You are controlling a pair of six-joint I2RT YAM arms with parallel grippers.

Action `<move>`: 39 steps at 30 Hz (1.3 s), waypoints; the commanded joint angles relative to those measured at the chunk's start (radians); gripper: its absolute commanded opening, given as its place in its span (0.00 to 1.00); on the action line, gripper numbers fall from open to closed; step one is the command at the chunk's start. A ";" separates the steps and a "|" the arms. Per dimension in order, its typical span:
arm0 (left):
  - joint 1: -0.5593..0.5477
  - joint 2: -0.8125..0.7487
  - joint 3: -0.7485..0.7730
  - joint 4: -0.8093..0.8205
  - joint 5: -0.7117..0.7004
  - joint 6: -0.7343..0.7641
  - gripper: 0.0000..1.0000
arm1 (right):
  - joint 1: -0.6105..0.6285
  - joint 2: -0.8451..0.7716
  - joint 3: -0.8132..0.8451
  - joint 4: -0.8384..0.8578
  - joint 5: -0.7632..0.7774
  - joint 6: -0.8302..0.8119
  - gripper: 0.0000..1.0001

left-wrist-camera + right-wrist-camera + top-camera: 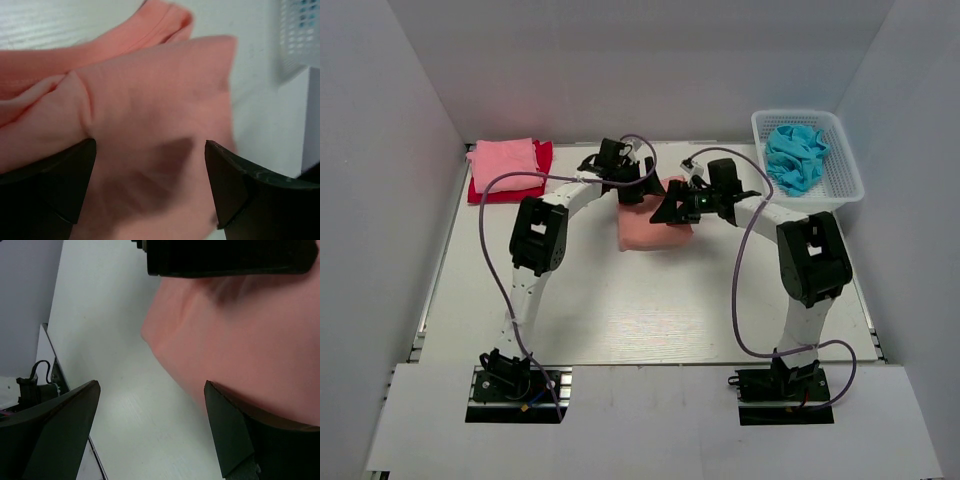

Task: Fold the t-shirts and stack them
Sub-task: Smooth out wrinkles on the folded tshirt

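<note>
Left fingers [45, 190] and right fingers [45, 435] (both empty) gape wide over the salmon t-shirt [160, 100].

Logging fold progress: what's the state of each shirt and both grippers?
Salmon shirt: folded, on the table.
Red shirt: flat, bottom of the stack.
Pink shirt: folded, atop the red one.
Blue shirt: crumpled in the basket.
Left gripper: open, over the salmon one.
Right gripper: open.

The top external camera looks steeply down from above and behind the arm bases [515, 385], taking in the whole white table [650, 310]. Both wrist cameras sit very near the folded salmon-orange cloth t-shirt [655, 235]: the left faces the white plastic lattice basket [300, 30], the right faces across the tabletop toward an edge. All three share that shirt.
</note>
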State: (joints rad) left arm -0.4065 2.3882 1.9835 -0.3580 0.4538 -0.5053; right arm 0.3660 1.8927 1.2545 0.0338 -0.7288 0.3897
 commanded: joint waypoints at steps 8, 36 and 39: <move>0.041 0.060 0.015 0.059 0.028 0.071 1.00 | -0.030 0.143 -0.070 0.041 0.086 -0.084 0.90; 0.051 -0.097 -0.109 0.220 -0.015 0.004 1.00 | -0.061 0.302 0.433 0.146 0.286 0.267 0.90; 0.051 -0.028 -0.077 0.192 -0.004 0.013 1.00 | -0.067 0.442 0.581 0.086 0.261 0.282 0.90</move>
State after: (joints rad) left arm -0.3527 2.3119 1.8889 -0.1299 0.4099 -0.4980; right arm 0.3111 2.2608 1.7123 0.0750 -0.4847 0.5846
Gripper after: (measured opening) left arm 0.994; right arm 0.904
